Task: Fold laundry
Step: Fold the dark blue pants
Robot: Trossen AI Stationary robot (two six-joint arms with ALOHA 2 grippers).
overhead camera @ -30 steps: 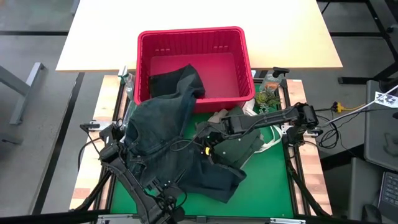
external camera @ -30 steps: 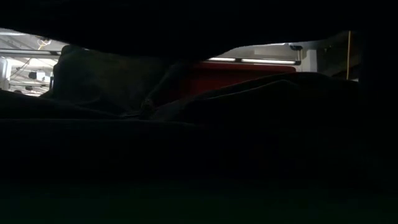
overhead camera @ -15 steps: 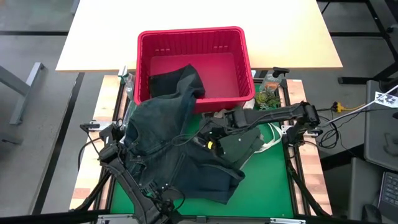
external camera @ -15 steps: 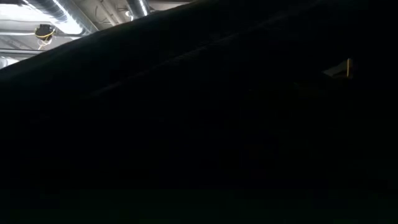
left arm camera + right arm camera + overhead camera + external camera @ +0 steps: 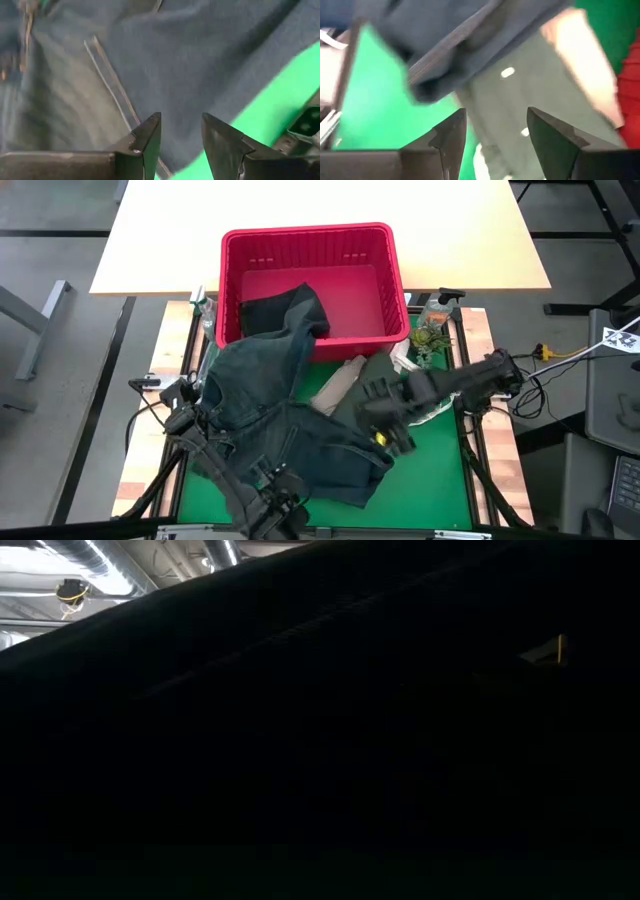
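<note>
A: Jeans (image 5: 275, 415), dark blue denim, lie spread over the green mat (image 5: 430, 470), one leg draped into the red basket (image 5: 310, 275).
B: And the grippers?
A: Left gripper (image 5: 181, 140) hovers over the jeans' near edge, fingers parted, holding nothing. Right gripper (image 5: 495, 132) is released above the olive-green shirt (image 5: 375, 385) beside the jeans.

Matt stitched denim jeans (image 5: 290, 430) lie on a smooth green mat (image 5: 440, 465) beside a glossy red plastic basket (image 5: 310, 250).

A robotics lab: ceiling ducts (image 5: 110, 570), loose cables (image 5: 560, 365), green-matted wooden bench (image 5: 440, 470).
</note>
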